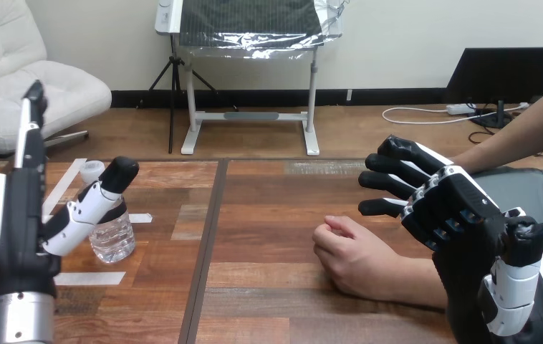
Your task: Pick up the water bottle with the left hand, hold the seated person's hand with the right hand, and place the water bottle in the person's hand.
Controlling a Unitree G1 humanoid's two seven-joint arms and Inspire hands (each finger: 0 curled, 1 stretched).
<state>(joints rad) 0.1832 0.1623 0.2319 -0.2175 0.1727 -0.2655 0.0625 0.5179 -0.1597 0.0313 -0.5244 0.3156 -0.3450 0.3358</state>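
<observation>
Could tip the water bottle (114, 240) at lower left by closing the released left robot hand (18, 229) off-centre; might miss the person's hand (354, 261) beside the released right robot hand (462, 215).

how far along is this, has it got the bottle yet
Nothing is finished yet. The left hand is open at the water bottle, which stands on the table. The right hand is open near the person's hand, not holding it. To do: grasp, hold, hand over.
</observation>
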